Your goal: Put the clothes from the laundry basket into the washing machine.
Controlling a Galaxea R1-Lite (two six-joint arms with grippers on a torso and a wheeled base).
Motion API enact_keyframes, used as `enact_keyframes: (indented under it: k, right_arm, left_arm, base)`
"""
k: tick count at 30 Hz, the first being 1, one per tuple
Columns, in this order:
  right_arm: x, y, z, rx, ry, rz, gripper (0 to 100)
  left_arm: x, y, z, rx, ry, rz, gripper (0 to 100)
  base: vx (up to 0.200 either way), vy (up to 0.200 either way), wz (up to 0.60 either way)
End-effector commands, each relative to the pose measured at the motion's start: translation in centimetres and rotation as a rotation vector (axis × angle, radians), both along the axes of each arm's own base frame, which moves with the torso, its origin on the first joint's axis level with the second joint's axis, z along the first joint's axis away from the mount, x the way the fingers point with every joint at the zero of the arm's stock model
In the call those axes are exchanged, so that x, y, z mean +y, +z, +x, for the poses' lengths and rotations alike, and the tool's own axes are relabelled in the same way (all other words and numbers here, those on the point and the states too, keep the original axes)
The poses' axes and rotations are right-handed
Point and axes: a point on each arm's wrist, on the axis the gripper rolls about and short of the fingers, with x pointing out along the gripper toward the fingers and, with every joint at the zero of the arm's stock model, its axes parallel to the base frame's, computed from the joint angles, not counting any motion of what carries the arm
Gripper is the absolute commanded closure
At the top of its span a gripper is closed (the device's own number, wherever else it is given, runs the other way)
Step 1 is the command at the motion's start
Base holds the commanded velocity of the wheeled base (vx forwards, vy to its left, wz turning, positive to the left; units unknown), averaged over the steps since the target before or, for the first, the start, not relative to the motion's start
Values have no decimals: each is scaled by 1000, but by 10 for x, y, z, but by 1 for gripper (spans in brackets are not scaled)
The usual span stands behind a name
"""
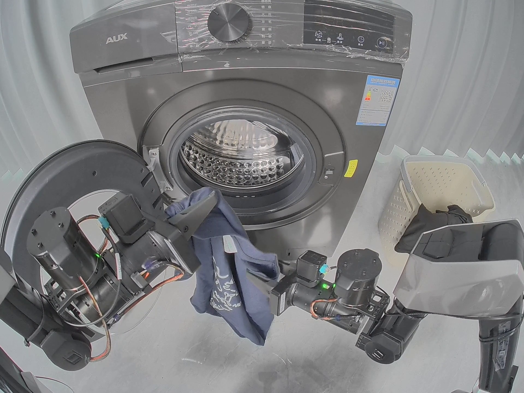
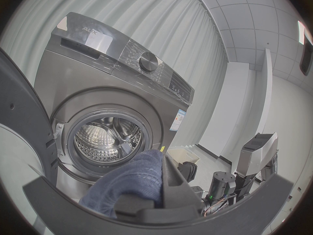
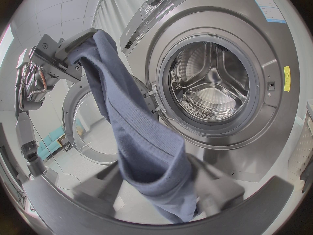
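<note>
While the drum [image 1: 240,159] sits bare and dark clothes [image 1: 436,222] lie in the laundry basket [image 1: 443,162], the left hand [image 1: 197,216] clenches and the right hand [image 1: 261,286] is closing on one navy garment [image 1: 229,279], hanging just before the opening of the washing machine [image 1: 245,83].

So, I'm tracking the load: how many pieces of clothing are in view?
2. A blue garment hangs between the left tool and right tool before the washing machine; a black garment lies in the laundry basket. More may be hidden beneath it.
</note>
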Motion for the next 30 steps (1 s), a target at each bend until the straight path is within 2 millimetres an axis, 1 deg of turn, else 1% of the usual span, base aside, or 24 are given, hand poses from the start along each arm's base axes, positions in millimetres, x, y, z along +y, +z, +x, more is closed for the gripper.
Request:
enact_keyframes:
  k: [1,2,3,6,7,8,9,10,11,12,15,17,18,19,21,24,30]
  right_arm:
    - [-7,9,-7,-7,-6,6,100]
    - [-8,10,-7,-7,-8,6,100]
    - [-14,18,-13,-11,-12,6,100]
    - [-25,36,-23,-30,-20,22,100]
    - [-26,39,-24,-35,-26,26,100]
    - [-30,51,-27,-58,-51,46,100]
    - [-31,58,-28,-73,-63,61,100]
    - [-31,59,-28,-74,-66,65,100]
    - [-33,73,-29,-107,-83,99,100]
    - [-34,81,-31,-125,-86,118,100]
    - [-40,100,-35,-164,-91,159,100]
    - [-49,103,-34,-181,-124,153,100]
    - [-49,103,-34,-181,-124,153,100]
    - [-55,108,-33,-201,-151,149,100]
    - [-60,117,-34,-223,-160,170,100]
    - [-64,129,-39,-247,-161,195,100]
    - [-66,139,-41,-272,-169,212,100]
  left_arm:
    - [0,-1,1,4,3,2,100]
    - [1,-1,1,2,5,1,100]
    - [2,0,2,2,9,-1,100]
    - [2,0,2,2,10,-3,100]
    - [2,0,2,1,10,-2,100]
    - [2,0,2,1,10,-2,100]
    - [2,0,2,0,14,-1,100]
    - [2,0,1,0,12,-1,100]
    - [2,0,1,1,13,1,100]
    - [2,-1,1,4,13,3,100]
    - [3,-1,1,4,14,3,100]
    - [3,-1,1,4,15,1,100]
    - [3,-1,1,4,15,1,100]
    - [3,-1,1,2,17,4,100]
    - [3,-1,1,-5,20,13,100]
    - [4,0,2,-33,38,44,100]
    - [5,10,0,-73,83,30,100]
  base:
    - [0,0,0]
    - [0,0,0]
    - [0,0,0]
    - [0,0,0]
    - [0,0,0]
    - [0,0,0]
    - [0,0,0]
    - [0,0,0]
    - [0,0,0]
    - [0,0,0]
    - [0,0,0]
    - [0,0,0]
    - [0,0,0]
    - [0,0,0]
    - [0,0,0]
    - [0,0,0]
    - [0,0,0]
